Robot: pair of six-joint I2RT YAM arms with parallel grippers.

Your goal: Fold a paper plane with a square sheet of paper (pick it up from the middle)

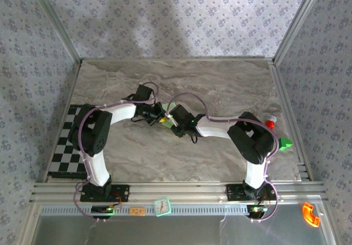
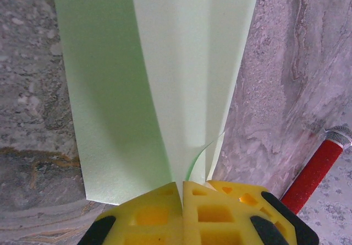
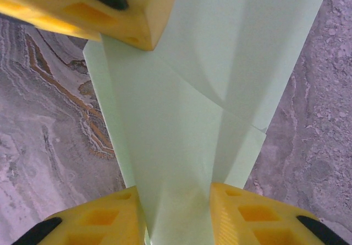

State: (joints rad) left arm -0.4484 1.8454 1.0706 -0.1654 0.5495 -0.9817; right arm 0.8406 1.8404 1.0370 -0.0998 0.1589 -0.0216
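**Square sheet of paper (image 2: 165, 80) bridged right of the checkered mat (image 1: 65, 146)**

Bends both arms inward at the elbows, meeting just right of the checkered mat over the middle of the marble surface (image 1: 220, 85). Clamps the left pincer (image 2: 182, 189) fully closed on one edge of the creased paper, which stretches away from its fingertips. Sets the right pincer (image 3: 177, 214) astride the opposite end, jaws narrowly apart with the raised fold between them. Cannot tell whether these press. Points pincer toward pincer, paper spanning both, clear of the mat.

Two pincers (left pincer (image 2: 181, 185), right pincer (image 3: 176, 200)), one paper sheet (image 2: 181, 63), one checkered mat (image 1: 63, 146), one green block (image 1: 284, 143), one clock (image 1: 162, 206)
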